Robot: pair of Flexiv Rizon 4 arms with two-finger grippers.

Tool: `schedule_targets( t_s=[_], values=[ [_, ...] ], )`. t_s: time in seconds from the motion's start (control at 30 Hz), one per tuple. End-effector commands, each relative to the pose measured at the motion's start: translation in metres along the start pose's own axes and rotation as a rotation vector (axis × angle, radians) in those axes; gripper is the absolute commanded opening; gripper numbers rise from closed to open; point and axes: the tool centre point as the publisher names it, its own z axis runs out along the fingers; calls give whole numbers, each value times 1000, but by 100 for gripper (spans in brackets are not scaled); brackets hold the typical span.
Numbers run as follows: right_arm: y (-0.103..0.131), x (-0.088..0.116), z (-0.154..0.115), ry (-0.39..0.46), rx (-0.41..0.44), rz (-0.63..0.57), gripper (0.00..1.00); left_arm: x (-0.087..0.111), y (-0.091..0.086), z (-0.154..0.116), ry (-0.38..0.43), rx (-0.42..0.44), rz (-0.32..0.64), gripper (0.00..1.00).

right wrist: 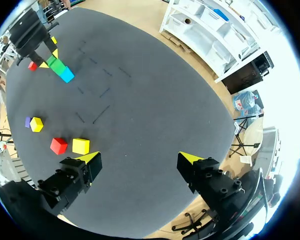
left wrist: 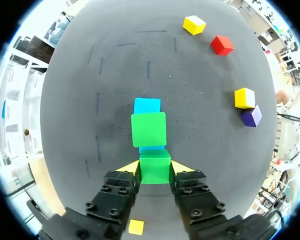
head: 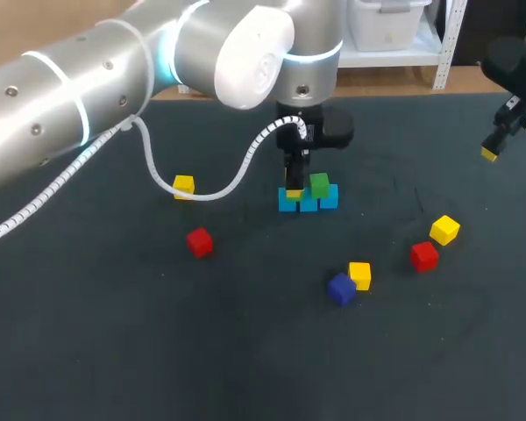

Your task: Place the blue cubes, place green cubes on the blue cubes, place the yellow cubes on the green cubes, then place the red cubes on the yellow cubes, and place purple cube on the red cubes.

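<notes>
Pinching a small, bright green cube (left wrist: 154, 166) from two sides with the left gripper (left wrist: 156, 168). Right above the row of blue cubes (head: 309, 202), mid-table, just beside another green cube (left wrist: 148, 129) resting on them. Spread wide and holding nothing at the right gripper (right wrist: 140, 160), well apart.

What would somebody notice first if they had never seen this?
The left gripper pinching a small green cube at the row of bright blue cubes, with another green cube just ahead already on that row. Scattered over the dark table lie yellow cubes, red cubes and one purple cube.
</notes>
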Motion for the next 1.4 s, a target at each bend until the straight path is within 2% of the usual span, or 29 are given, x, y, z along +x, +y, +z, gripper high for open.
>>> schedule_targets(
  t_s=[0.03,0.17,0.9,1.07,1.1,1.13,1.17,1.2,1.23,1.27,1.4],
  values=[
    [0,0,0,-1,-2,-1,100,0,3,4,4,2,-5,23],
    [0,0,0,-1,-2,-1,100,1,4,3,1,2,-9,29],
    [0,0,0,-1,-2,-1,100,-2,9,-1,-3,-9,-6,27],
    [0,0,0,-1,-2,-1,100,-1,8,0,-2,-8,-7,30],
    [0,0,0,-1,-2,-1,100,-1,8,0,-2,-8,-8,32],
    [0,0,0,-1,-2,-1,100,-1,8,0,-2,-8,-9,39],
    [0,0,0,-1,-2,-1,100,0,8,0,-4,-7,-10,41],
    [0,0,0,-1,-2,-1,100,0,8,-1,-6,-7,-10,48],
    [0,0,0,-1,-2,-1,100,0,8,-1,-7,-7,-10,91],
    [0,0,0,-1,-2,-1,100,0,8,-2,-11,-6,-12,100],
    [0,0,0,-1,-2,-1,100,1,8,-3,-15,-6,-17,100]
  ],
)
